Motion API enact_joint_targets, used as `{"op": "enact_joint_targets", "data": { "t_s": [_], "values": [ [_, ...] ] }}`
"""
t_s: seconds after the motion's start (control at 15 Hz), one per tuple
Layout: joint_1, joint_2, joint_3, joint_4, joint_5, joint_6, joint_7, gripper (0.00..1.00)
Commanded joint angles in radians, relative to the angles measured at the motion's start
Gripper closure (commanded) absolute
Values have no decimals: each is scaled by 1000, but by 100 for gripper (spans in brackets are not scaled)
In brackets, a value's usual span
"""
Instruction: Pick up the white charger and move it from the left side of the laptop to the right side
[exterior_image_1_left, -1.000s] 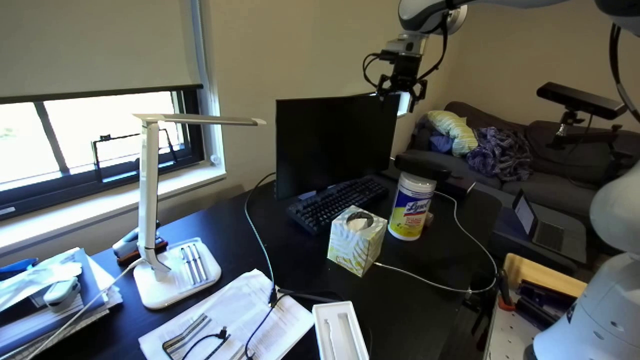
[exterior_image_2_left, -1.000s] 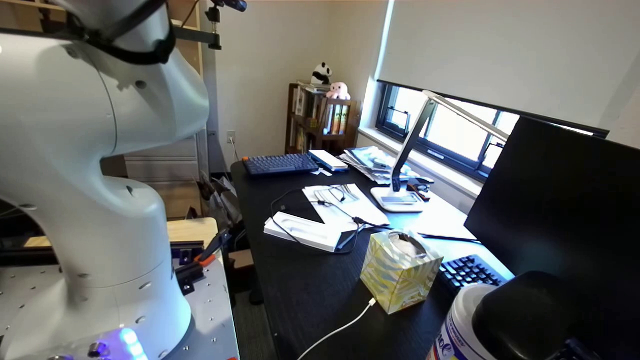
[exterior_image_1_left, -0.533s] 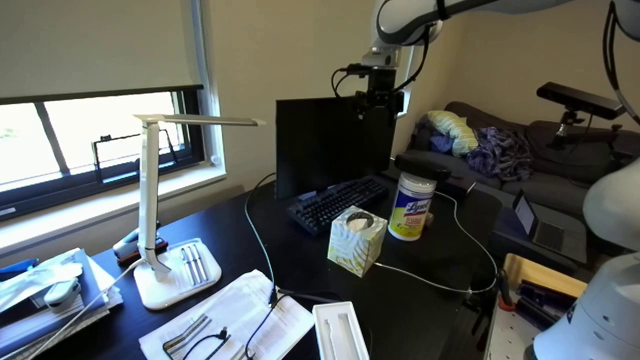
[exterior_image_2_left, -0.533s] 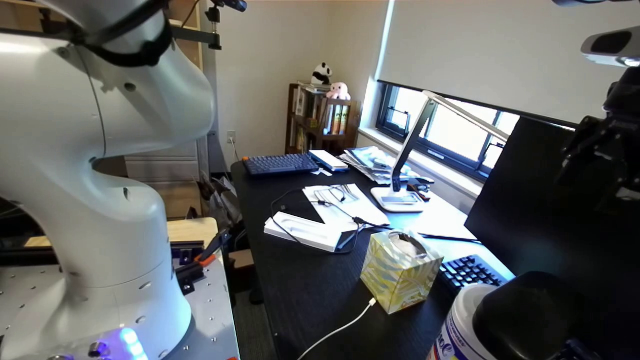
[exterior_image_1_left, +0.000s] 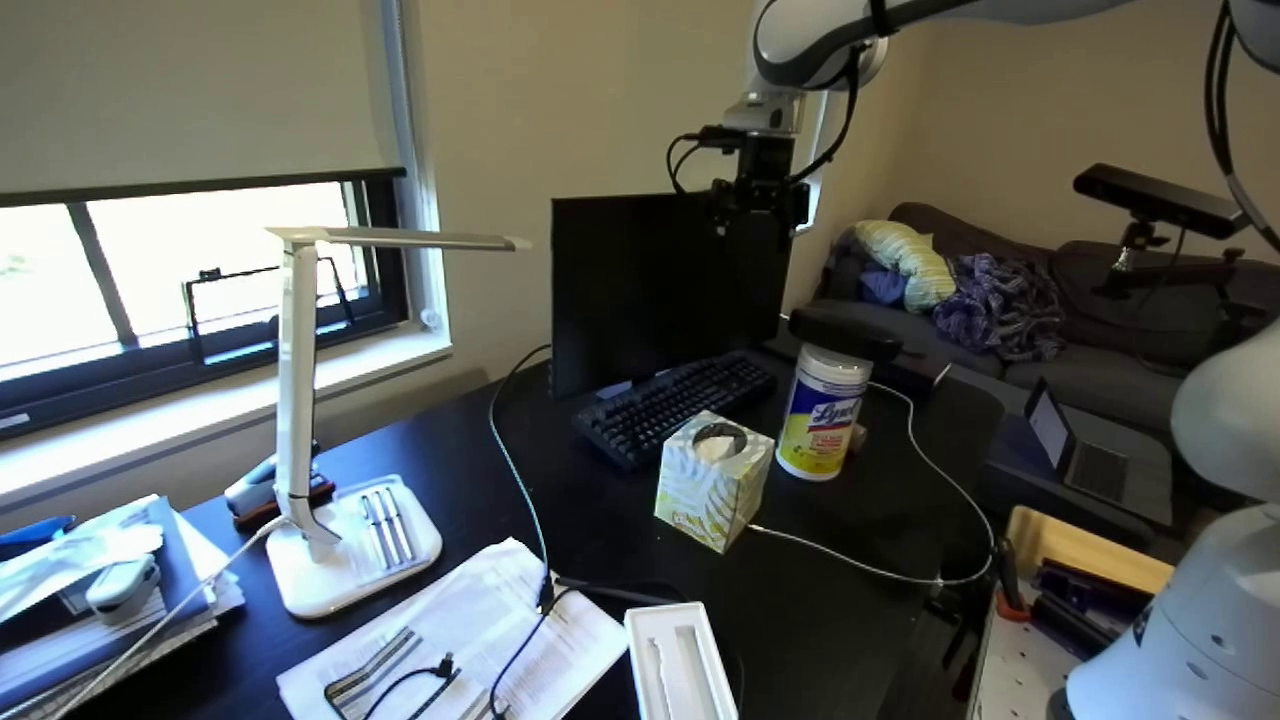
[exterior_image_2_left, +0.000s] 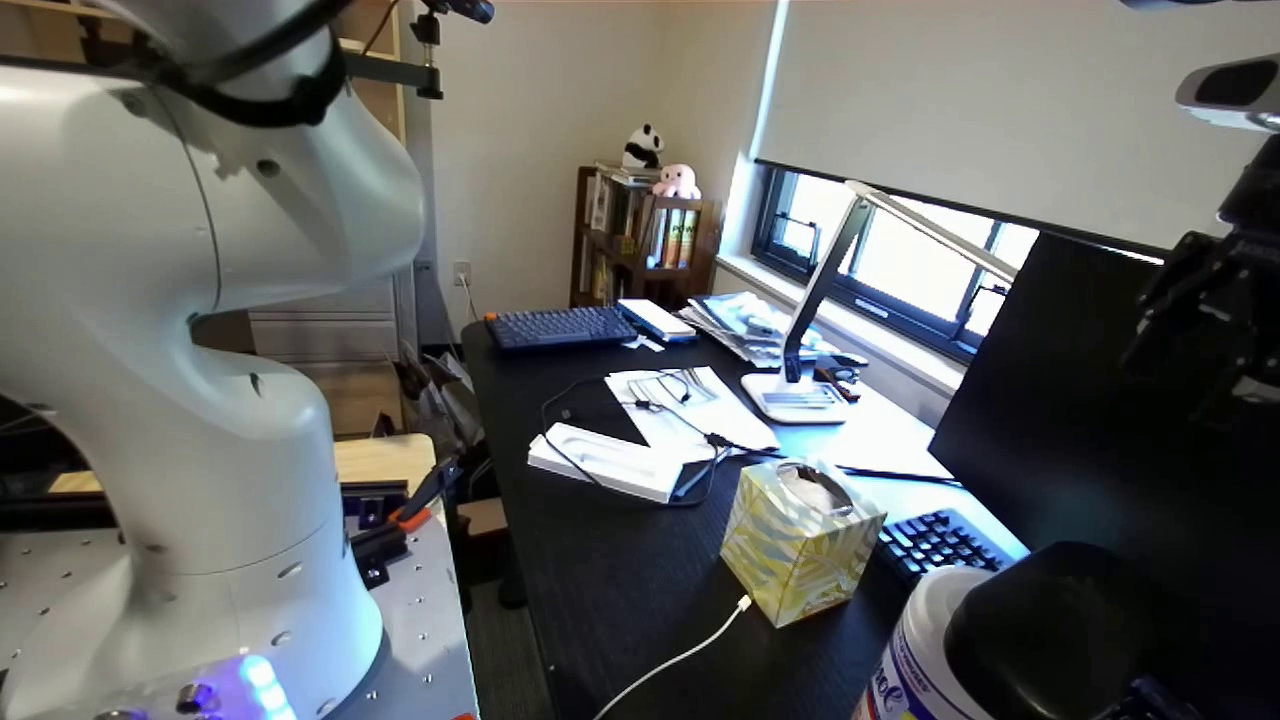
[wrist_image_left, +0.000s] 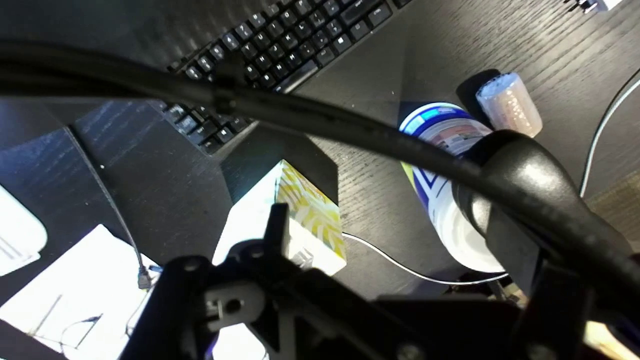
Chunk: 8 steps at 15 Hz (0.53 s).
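A thin white cable (exterior_image_1_left: 850, 565) runs across the dark desk from behind the tissue box (exterior_image_1_left: 715, 480) to the desk's edge. Its small white plug (exterior_image_2_left: 742, 603) lies against the tissue box. No white charger block can be made out. A grey laptop (exterior_image_1_left: 1100, 470) stands open on a low surface by the sofa, away from the desk. My gripper (exterior_image_1_left: 760, 225) is open and empty, high above the desk in front of the monitor. It also shows at the right edge in an exterior view (exterior_image_2_left: 1195, 365). In the wrist view, the gripper (wrist_image_left: 417, 250) is above the tissue box and cable.
A Lysol tub (exterior_image_1_left: 825, 410) stands beside the tissue box, with a black rounded object (exterior_image_2_left: 1050, 630) by its top. The monitor (exterior_image_1_left: 670, 290) and black keyboard (exterior_image_1_left: 675, 405) are behind. A white lamp (exterior_image_1_left: 298, 380), papers (exterior_image_1_left: 470, 630) and a white box tray (exterior_image_1_left: 680, 660) are also on the desk.
My gripper has moved left and slightly down in front of the monitor, coming into view at the right edge of an exterior view. Over the last half second it has barely moved. Nothing on the desk has moved.
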<state>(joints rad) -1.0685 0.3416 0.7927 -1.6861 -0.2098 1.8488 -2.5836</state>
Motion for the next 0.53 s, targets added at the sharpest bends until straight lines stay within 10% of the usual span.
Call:
{"op": "enact_joint_targets", "data": {
  "t_s": [0.0,0.13,0.2,0.47],
  "values": [
    [-2,-207,-40,-225,152,205,106,0],
    [19,-296,-60,-325,199,331,142,0],
    [198,-367,-245,-380,243,393,115,0],
    [504,-532,-480,-607,182,459,145,0]
  ]
}}
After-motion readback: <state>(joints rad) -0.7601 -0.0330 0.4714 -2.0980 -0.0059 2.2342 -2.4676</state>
